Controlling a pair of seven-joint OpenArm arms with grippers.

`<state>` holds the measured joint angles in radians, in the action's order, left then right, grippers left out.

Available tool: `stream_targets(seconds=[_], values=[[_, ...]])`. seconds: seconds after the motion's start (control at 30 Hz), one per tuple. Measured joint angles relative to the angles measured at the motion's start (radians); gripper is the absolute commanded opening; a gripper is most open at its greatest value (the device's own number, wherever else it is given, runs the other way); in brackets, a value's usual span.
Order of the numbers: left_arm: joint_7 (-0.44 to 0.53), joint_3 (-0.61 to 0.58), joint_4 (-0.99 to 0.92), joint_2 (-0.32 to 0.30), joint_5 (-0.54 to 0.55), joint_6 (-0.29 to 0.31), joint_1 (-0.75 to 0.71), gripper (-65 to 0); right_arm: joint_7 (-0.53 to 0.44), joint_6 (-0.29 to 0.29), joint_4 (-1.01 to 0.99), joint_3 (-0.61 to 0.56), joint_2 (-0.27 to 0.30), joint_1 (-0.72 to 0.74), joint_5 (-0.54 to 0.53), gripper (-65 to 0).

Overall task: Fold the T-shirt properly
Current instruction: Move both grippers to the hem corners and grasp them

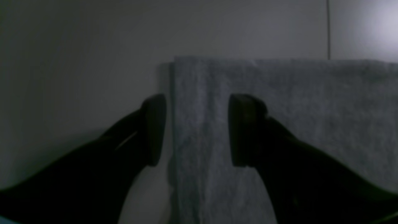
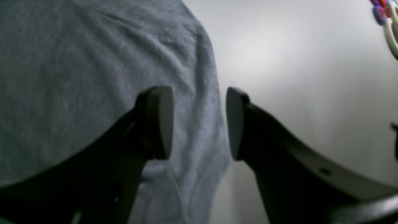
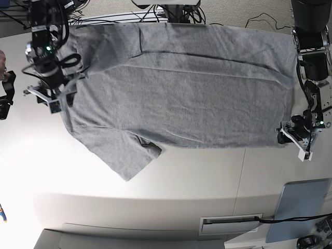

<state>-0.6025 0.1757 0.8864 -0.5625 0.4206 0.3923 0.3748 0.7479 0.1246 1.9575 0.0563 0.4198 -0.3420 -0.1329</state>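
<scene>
The T-shirt (image 3: 176, 93) lies spread flat, plain side up, on the table (image 3: 187, 181). The left gripper (image 1: 197, 130) straddles its corner edge with jaws apart, not clamped. The right gripper (image 2: 199, 123) is likewise open over the opposite edge.

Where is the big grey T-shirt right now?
In the base view the T-shirt lies spread flat across the top half of the white table, reaching from the right tool on the view's left to the left tool on its right.
</scene>
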Motion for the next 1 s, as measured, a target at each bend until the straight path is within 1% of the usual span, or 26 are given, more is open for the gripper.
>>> stream_targets(seconds=[0.07, 0.13, 0.17, 0.2, 0.3, 0.47, 0.6, 0.67, 0.73, 0.8, 0.9, 0.97, 1.0], values=[[0.029, 0.000, -0.003, 0.001, 0.003, -0.011, 0.000, -32.2, 0.007, 0.003, -0.010, -0.029, -0.026, 0.032, 0.000, -37.6], [0.029, 0.000, -0.005, 0.003, 0.003, -0.022, 0.001, -32.2, 0.006, 0.012, -0.010, -0.050, -0.046, 0.056, 0.000, -37.6], [0.031, 0.000, -0.014, 0.004, 0.003, -0.026, 0.001, -32.2, 0.007, 0.030, -0.010, -0.057, -0.053, 0.067, 0.001, -37.6], [0.034, 0.000, -0.027, 0.005, -0.001, -0.037, 0.003, -32.2, 0.010, 0.032, -0.010, -0.062, -0.058, 0.075, 0.000, -37.6], [0.049, 0.000, -0.103, 0.008, -0.004, -0.036, 0.023, -32.2, 0.021, 0.033, -0.010, -0.072, -0.069, 0.090, 0.001, -37.6], [0.085, 0.002, -0.266, 0.005, -0.007, 0.047, 0.106, -32.2, 0.027, 0.034, -0.010, -0.076, -0.071, 0.090, 0.001, -37.6], [0.115, 0.000, -0.375, 0.008, -0.011, 0.053, 0.174, -32.2, 0.038, 0.035, -0.010, -0.076, -0.071, 0.090, 0.001, -37.6], [0.119, 0.000, -0.410, 0.005, -0.024, 0.076, 0.196, -32.2, 0.042, 0.034, -0.010, -0.076, -0.071, 0.090, 0.001, -37.6], [0.126, 0.001, -0.435, 0.005, -0.035, 0.108, 0.208, -32.3, 0.041, 0.034, -0.010, -0.076, -0.071, 0.090, 0.000, -37.6], [0.124, 0.002, -0.438, 0.005, -0.035, 0.142, 0.208, -35.0, 0.041, 0.034, -0.010, -0.076, -0.071, 0.090, 0.001, -37.6], [0.079, 0.002, -0.438, 0.008, -0.028, 0.197, 0.209, -38.0, 0.041, 0.034, -0.010, -0.076, -0.071, 0.095, 0.000, -37.6], [0.079, 0.002, -0.437, 0.017, -0.027, 0.204, 0.210, -38.1, 0.041, 0.034, -0.010, -0.076, -0.071, 0.102, 0.000, -37.6], [0.080, 0.002, -0.437, 0.023, -0.027, 0.200, 0.211, -39.5, 0.041, 0.034, -0.010, -0.076, -0.071, 0.104, 0.001, -37.6]])
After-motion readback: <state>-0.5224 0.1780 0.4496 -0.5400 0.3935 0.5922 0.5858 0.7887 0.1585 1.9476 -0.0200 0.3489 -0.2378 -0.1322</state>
